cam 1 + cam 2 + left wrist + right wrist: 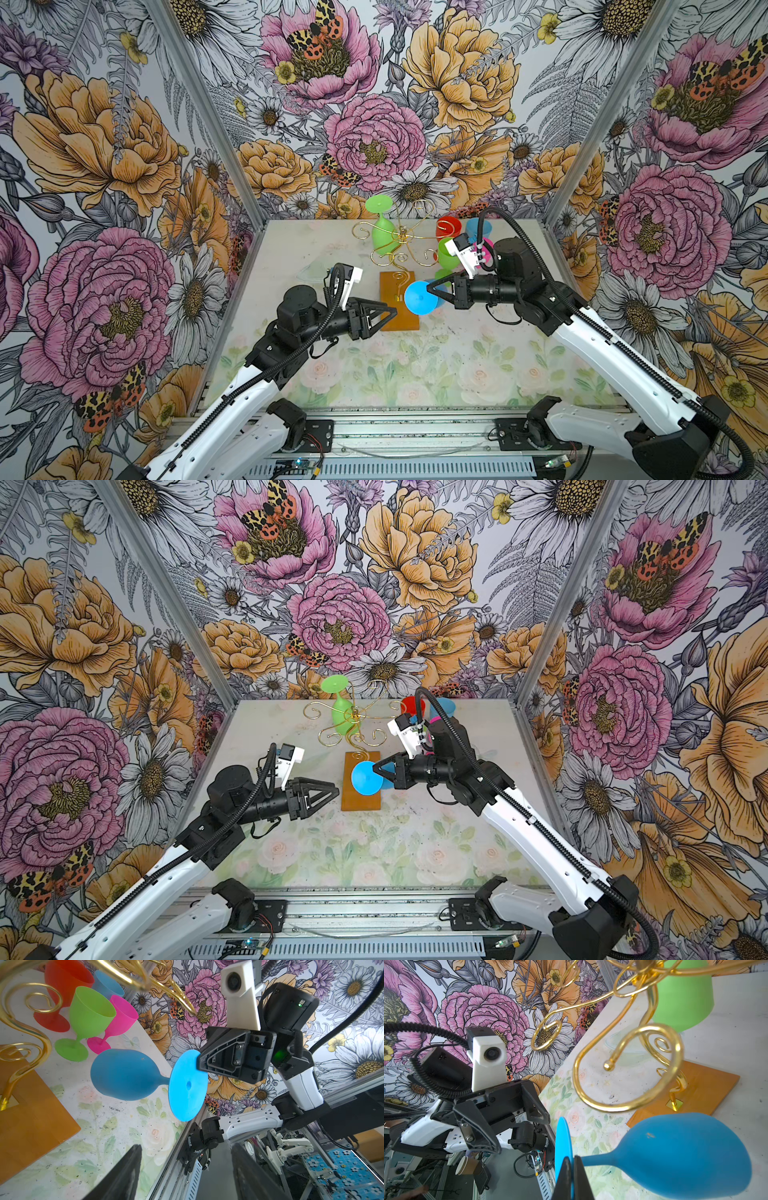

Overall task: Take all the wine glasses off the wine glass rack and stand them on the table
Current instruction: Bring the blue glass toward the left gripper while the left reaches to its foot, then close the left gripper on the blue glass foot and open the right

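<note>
Right tool (429,288) is clamped on the foot of the blue wine glass (419,297), held sideways at frame centre, clear of the wine glass rack (402,237). Left tool (394,311), spread apart, faces it from the left. A green wine glass (382,237) hangs inverted on the rack.

wine glass rack (612,1108) was glossy gold metal wire, its base (397,322) matt amber wood-like board; blue wine glass (128,1078) looked matt, smooth plastic; table (415,361) was a smooth printed sheet, lightly speckled
</note>
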Motion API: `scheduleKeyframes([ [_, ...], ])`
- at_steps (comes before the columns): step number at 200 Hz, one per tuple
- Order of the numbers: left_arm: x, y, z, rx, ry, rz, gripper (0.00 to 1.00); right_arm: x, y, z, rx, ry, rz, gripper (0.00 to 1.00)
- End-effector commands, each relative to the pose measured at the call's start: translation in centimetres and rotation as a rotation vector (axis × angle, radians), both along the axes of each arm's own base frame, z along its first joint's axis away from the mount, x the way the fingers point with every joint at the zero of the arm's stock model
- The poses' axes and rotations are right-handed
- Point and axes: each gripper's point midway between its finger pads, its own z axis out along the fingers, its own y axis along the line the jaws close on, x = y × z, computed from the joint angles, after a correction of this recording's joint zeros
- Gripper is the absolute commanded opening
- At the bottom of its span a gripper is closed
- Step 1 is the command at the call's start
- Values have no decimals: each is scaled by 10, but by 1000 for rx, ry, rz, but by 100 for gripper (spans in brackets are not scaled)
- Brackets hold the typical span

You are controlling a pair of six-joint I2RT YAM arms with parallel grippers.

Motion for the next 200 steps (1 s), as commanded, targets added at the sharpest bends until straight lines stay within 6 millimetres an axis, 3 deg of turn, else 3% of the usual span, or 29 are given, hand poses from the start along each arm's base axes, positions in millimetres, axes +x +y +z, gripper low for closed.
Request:
scheduleKeyframes([
  [1,-4,-5,10,-54,-15,-55,68,-4,12,29,74,-71,54,0],
  [62,-1,-13,13,-72,-7,-104,49,-10,25,31,98,-76,99,0],
  [108,-1,-14,16,-85,-10,-113,45,-12,32,29,109,-67,127,0],
  [166,-1,-15,15,-90,-3,-122,22,-10,32,22,101,-66,121,0],
  [200,-2,-14,15,-89,-1,-126,16,-10,33,20,98,-59,125,0],
])
